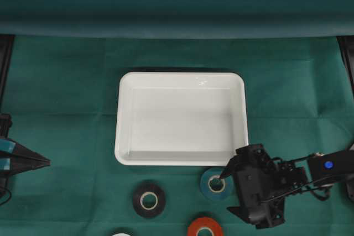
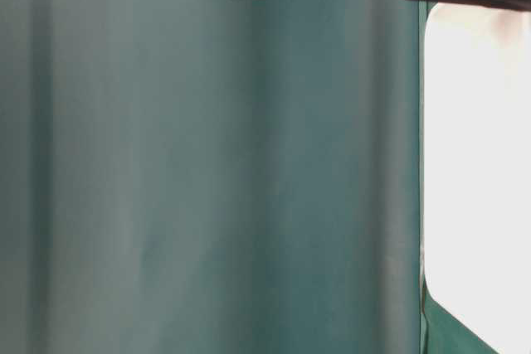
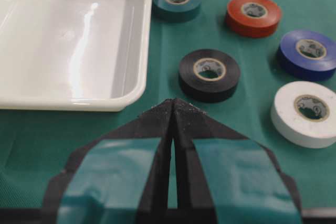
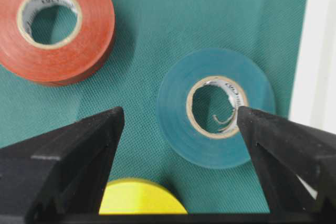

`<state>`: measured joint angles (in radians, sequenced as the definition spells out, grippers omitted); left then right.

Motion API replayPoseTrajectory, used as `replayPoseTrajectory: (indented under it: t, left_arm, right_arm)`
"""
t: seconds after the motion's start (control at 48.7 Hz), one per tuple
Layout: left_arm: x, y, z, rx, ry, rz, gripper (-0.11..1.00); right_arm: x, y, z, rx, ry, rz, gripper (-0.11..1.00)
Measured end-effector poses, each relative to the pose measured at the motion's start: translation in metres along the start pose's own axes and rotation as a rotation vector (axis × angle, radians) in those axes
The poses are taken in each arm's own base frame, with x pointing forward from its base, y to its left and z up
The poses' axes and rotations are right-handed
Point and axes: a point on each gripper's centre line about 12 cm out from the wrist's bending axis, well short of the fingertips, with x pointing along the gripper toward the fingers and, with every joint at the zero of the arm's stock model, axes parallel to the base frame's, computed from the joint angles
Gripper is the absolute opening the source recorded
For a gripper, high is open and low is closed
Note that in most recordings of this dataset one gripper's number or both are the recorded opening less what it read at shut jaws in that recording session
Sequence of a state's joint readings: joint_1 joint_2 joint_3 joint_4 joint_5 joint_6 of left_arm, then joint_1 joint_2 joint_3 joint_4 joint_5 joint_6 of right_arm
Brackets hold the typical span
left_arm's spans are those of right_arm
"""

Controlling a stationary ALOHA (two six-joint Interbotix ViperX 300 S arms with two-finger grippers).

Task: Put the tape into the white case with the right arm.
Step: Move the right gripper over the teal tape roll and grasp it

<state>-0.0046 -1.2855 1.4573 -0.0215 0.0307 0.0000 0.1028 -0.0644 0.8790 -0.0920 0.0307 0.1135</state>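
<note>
Hovering wide-spread over the cloth: right gripper, grasping nothing, fingers bracketing the teal tape, apparently lining up a pinch. Sitting just beyond the far fingertip: white case, rim close by, so only a short carry ahead. Lying nearby: red tape, yellow roll. Resting clenched and idle: left gripper, well apart.

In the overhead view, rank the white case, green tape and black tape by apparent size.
1. White case, by far the largest.
2. Black tape and green tape look alike; the right hand partly covers the green, so no ranking.
</note>
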Motion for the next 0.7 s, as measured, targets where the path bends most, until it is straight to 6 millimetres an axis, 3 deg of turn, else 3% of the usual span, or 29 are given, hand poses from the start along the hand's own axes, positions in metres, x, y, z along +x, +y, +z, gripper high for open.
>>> replayPoseTrajectory:
  t: [0.185, 0.698]
  left_arm:
    - [0.0, 0.0, -0.001, -0.001, 0.003, -0.001, 0.0]
    - [0.0, 0.0, -0.002, -0.001, 0.005, -0.001, 0.0]
  right_arm:
    - [0.017, 0.0, -0.004, 0.001, 0.043, -0.001, 0.81]
    - [0.026, 0.0, -0.009, 0.0, 0.071, -0.002, 0.8]
